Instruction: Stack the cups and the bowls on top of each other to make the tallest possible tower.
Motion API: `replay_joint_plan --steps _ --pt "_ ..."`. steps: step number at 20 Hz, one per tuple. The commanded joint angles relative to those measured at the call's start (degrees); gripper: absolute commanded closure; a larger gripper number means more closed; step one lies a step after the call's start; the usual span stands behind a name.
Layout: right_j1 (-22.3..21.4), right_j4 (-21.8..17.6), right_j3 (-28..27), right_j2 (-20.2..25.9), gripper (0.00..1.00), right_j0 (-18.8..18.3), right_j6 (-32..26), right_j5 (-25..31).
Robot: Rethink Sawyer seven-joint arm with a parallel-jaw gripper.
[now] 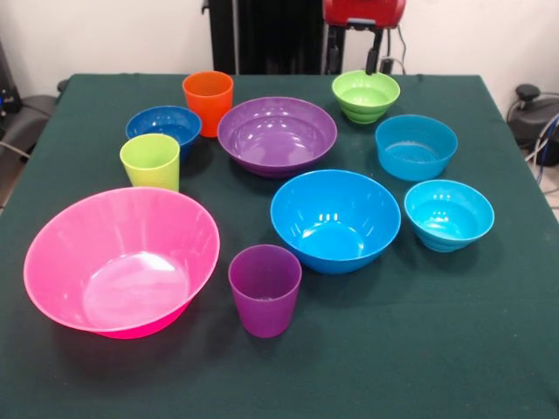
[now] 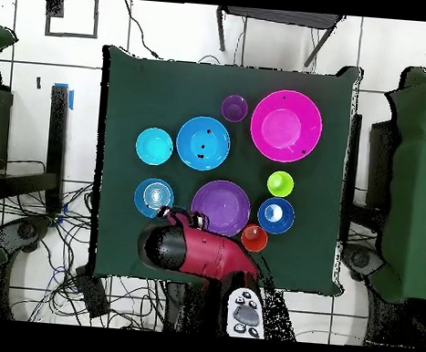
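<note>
Green-clothed table [image 1: 489, 349] shows me everything unstacked; at twelve o'clock, the gripper [image 1: 373, 61] is cut off, its fingers spread open.

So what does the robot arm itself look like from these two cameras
The arm is a thick, rounded body with a glossy red shell and a black section at one end, seen from overhead. In the front view only a red housing shows at the top edge, with two slim black fingers hanging below it. The fingers are spread apart.
</note>
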Motion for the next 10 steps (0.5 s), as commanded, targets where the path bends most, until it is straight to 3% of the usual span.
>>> replay_joint_plan --steps 1,10 --pt "1.73 -2.52 4.89 5.61 0.0 0.18 8.65 -3.68" --pt "2.88 -1.32 4.28 3.88 0.0 1.87 10.02 -4.32"
